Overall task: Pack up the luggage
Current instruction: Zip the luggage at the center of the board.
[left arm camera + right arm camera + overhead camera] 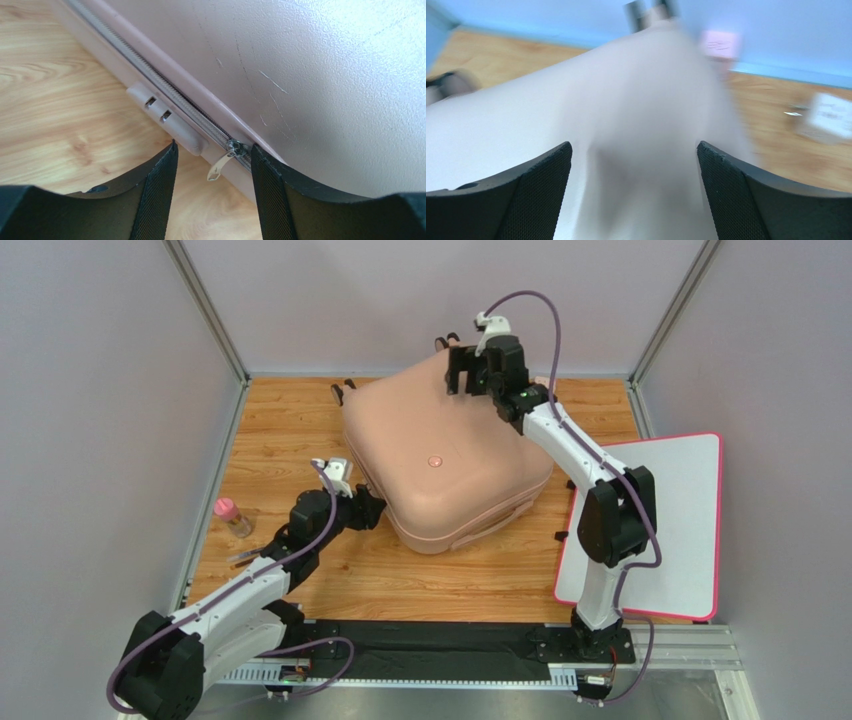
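The luggage (440,465) lies flat and closed on the wooden table, a pale pink shell with a small round emblem (435,461). My left gripper (377,510) sits low at its near-left edge. In the left wrist view the left gripper (214,147) is open, and the silver zipper pull (221,164) hangs from the zipper seam between the fingers, touching neither. My right gripper (460,378) hovers over the far corner of the shell. The right wrist view is blurred; the right gripper (633,145) is wide open over the luggage (576,125), holding nothing.
A small bottle with a pink cap (232,516) stands on the table's left side. A flat white board with a pink rim (680,490) lies to the right. Caster wheels (343,391) stick out at the luggage's far side. A lock block (167,120) sits by the zipper.
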Robot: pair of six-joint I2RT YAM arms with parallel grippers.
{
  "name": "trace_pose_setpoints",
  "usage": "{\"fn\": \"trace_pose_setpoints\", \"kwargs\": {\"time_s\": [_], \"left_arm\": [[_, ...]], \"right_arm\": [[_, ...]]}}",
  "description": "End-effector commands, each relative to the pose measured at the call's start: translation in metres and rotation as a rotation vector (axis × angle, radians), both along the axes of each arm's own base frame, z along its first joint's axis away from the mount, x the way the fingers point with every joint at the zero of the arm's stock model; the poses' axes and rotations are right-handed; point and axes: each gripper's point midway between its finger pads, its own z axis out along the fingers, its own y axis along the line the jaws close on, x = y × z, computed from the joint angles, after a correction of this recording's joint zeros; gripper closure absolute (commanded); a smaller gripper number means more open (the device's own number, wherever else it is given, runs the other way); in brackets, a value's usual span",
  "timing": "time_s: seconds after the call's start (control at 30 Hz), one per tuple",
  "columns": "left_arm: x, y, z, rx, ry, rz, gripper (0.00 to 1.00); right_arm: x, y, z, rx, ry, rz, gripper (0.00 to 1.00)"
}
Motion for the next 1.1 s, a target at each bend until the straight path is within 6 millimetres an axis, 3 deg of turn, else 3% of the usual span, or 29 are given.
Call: {"fn": "trace_pose_setpoints", "kwargs": {"time_s": [0.0,0.17,0.2,0.23,0.27,0.3,0.33,0.4,0.43,0.47,0.5,0.53,0.57,0.67,0.7,0.8,0.9,1.07], "left_arm": [[-0.019,-0.039,0.029,-0.116,-0.054,-0.182,0.37],[-0.028,-0.044,0.035,-0.138,-0.058,-0.201,0.37],[-0.03,-0.042,0.032,-0.13,-0.043,-0.197,0.37],[-0.031,-0.041,0.033,-0.128,-0.046,-0.198,0.37],[-0.033,-0.04,0.033,-0.127,-0.045,-0.197,0.37],[-0.035,-0.039,0.034,-0.128,-0.048,-0.197,0.37],[-0.037,-0.037,0.031,-0.128,-0.041,-0.196,0.37],[-0.041,-0.035,0.031,-0.128,-0.035,-0.198,0.37],[-0.044,-0.034,0.034,-0.132,-0.045,-0.202,0.37],[-0.046,-0.034,0.035,-0.132,-0.044,-0.205,0.37],[-0.049,-0.031,0.029,-0.118,-0.02,-0.202,0.37],[-0.05,-0.027,0.037,-0.119,-0.04,-0.191,0.37],[-0.051,-0.024,0.037,-0.111,-0.037,-0.178,0.36],[-0.05,-0.005,0.038,-0.074,-0.03,-0.09,0.33],[-0.052,0.001,0.033,-0.051,-0.014,-0.07,0.31],[-0.051,0.008,0.035,0.0,0.0,-0.054,0.26],[-0.047,0.012,0.036,0.018,0.026,-0.02,0.25],[-0.05,0.012,0.036,-0.018,0.048,-0.01,0.25]], "right_arm": [[-0.119,0.075,-0.114,-0.04,0.458,0.341,0.05],[-0.144,0.064,-0.101,-0.036,0.441,0.317,0.07],[-0.154,0.058,-0.106,-0.039,0.462,0.303,0.07],[-0.161,0.054,-0.09,-0.023,0.434,0.301,0.07],[-0.164,0.05,-0.084,-0.019,0.419,0.291,0.07],[-0.175,0.043,-0.092,-0.025,0.437,0.282,0.07],[-0.182,0.039,-0.071,-0.005,0.392,0.283,0.07],[-0.19,0.029,-0.063,0.0,0.372,0.258,0.07],[-0.198,0.022,-0.063,0.003,0.374,0.243,0.07],[-0.206,0.016,-0.044,0.022,0.337,0.236,0.07],[-0.209,0.008,-0.036,0.024,0.312,0.207,0.07],[-0.216,0.001,-0.034,0.031,0.309,0.189,0.07],[-0.22,-0.018,-0.015,0.028,0.255,0.118,0.07],[-0.235,-0.051,-0.007,0.018,0.23,-0.012,0.05],[-0.243,-0.061,0.005,0.035,0.195,-0.032,0.05],[-0.264,-0.085,0.009,0.047,0.168,-0.095,0.0],[-0.281,-0.098,-0.003,0.053,0.171,-0.111,0.0],[-0.305,-0.122,0.01,0.095,0.066,-0.137,0.0]]}}
